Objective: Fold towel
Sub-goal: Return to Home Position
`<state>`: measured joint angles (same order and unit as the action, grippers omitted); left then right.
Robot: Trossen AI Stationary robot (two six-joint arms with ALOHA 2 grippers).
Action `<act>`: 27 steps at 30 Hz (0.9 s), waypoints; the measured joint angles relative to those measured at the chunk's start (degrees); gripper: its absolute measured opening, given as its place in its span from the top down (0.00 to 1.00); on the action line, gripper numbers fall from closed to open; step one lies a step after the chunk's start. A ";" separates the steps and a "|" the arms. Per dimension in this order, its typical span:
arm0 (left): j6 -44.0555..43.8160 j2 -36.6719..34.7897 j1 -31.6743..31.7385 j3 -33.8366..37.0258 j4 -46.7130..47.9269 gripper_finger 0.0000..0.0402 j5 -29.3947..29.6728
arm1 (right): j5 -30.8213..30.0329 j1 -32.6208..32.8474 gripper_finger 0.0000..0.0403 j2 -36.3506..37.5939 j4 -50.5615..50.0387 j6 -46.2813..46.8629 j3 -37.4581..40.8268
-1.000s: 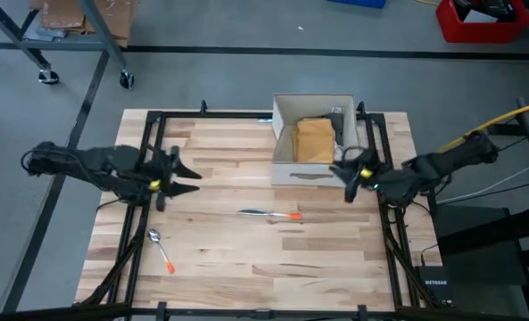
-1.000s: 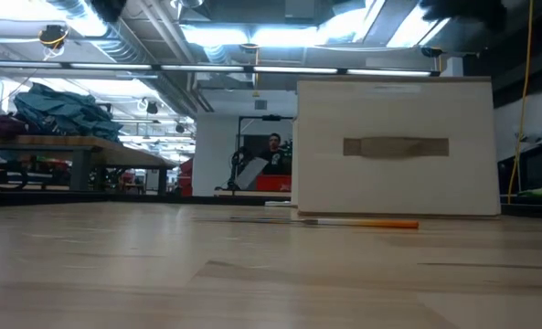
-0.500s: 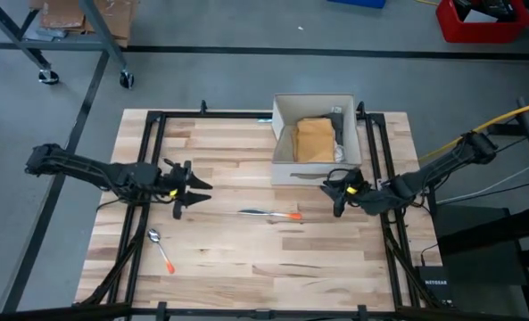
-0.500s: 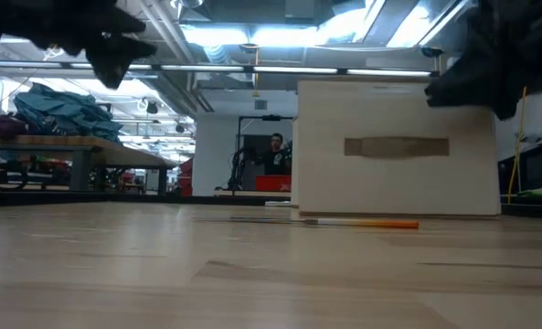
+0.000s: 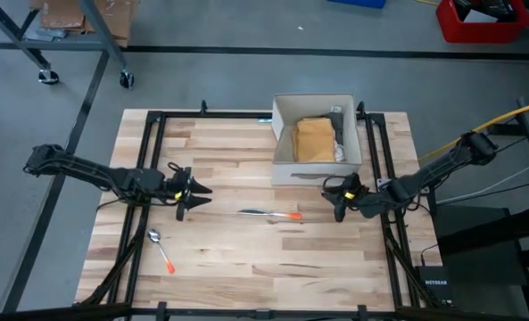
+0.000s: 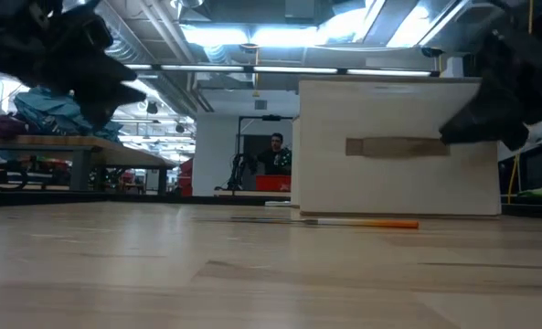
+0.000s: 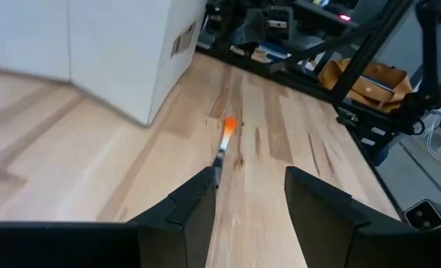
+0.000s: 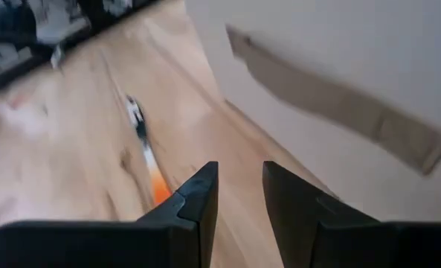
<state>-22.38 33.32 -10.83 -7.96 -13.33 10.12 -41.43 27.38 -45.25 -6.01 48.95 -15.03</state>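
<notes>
On the pale plank counter (image 5: 246,259), an orange-handled spoon (image 5: 160,250) lies near-left and a knife (image 5: 270,214) midway. The knife is flanked by the left gripper (image 5: 194,198), jaws part open and empty, and the right gripper (image 5: 332,200), jaws narrowly apart, empty. At the far edge the tan towel (image 5: 314,140) sits folded flat inside the white box (image 5: 300,172), with grey floor (image 5: 246,80) beyond.

The desk (image 5: 237,259) is pale wood in jointed planks, smooth with a soft sheen. The box (image 5: 313,175) has matt off-white walls, card or stiff fabric; I cannot tell which. The towel (image 5: 315,140) inside is tan cloth. The knife (image 5: 268,213) has a shiny metal blade and an orange plastic handle. The left gripper (image 7: 250,182) has matt black fingers (image 7: 194,212).
</notes>
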 joint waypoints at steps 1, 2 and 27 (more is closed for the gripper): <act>-0.80 0.00 0.00 0.42 0.05 0.62 0.05 | 0.53 0.00 0.73 0.00 -0.11 -0.67 0.68; -1.46 0.00 0.00 0.79 0.16 0.62 0.06 | 0.92 0.00 0.73 0.00 -0.12 -1.43 1.48; -1.65 0.02 0.00 1.07 13.79 0.62 0.08 | 13.25 -0.02 0.73 0.00 -4.49 0.27 7.70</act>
<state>-24.03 33.34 -10.83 -6.90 0.47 10.20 -28.18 27.35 -45.25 -10.50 49.22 -7.33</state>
